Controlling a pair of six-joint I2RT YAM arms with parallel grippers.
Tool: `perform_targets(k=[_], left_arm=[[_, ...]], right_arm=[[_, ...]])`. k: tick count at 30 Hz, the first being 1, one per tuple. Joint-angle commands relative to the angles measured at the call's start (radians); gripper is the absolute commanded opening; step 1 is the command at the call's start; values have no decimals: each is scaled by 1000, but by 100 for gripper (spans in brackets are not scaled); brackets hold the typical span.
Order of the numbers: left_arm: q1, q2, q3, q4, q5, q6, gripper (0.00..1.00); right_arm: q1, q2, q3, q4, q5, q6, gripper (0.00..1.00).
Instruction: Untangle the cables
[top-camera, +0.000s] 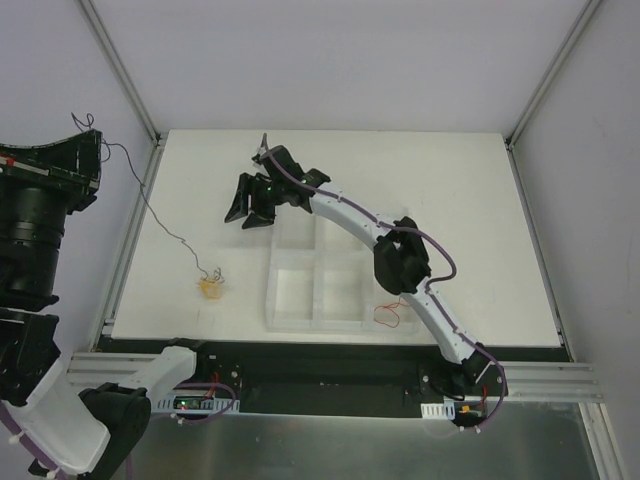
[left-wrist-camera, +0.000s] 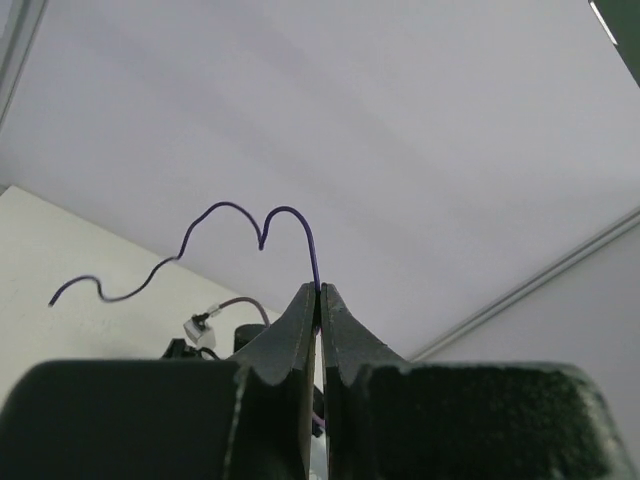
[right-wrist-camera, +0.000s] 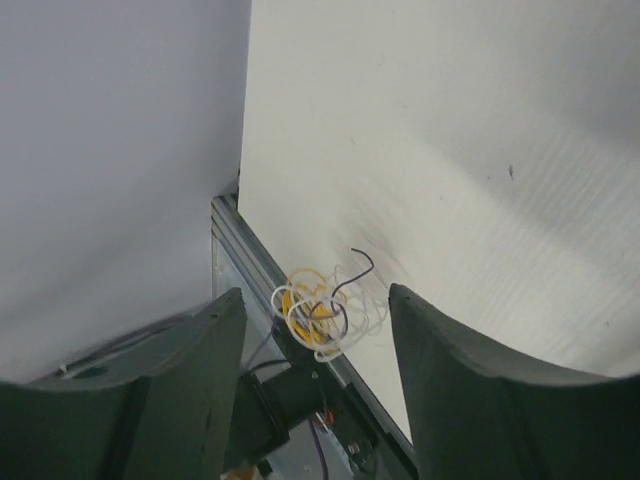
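Left pincer (left-wrist-camera: 320, 297) clamps a dark wire (left-wrist-camera: 287, 208) trailing to the tangle (top-camera: 211, 287) at its 5 o'clock — right pincer (top-camera: 248, 214), jaws apart, hangs at the tangle's 1 o'clock.

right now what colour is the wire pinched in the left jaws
Dark purple, almost navy. The wire shows best in the left wrist view.

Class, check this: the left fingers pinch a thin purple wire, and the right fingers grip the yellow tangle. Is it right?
Not quite. The right fingers stand open and grip nothing; the yellow tangle lies on the table apart from them, as the right wrist view shows. The left fingers do pinch the purple wire.
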Motion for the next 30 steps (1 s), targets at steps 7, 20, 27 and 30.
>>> perform_targets(k=[7, 20, 27, 30], left_arm=[[-7, 40, -85, 62, 16, -31, 0], [-7, 43, -119, 50, 64, -22, 0], [-7, 53, -117, 50, 58, -20, 0], [-7, 58, -120, 50, 50, -22, 0]], right_arm=[[51, -414, -186, -135, -88, -542, 69], [264, -509, -437, 158, 131, -552, 68], [267, -350, -213, 83, 294, -410, 67], [267, -311, -201, 132, 262, -362, 60]])
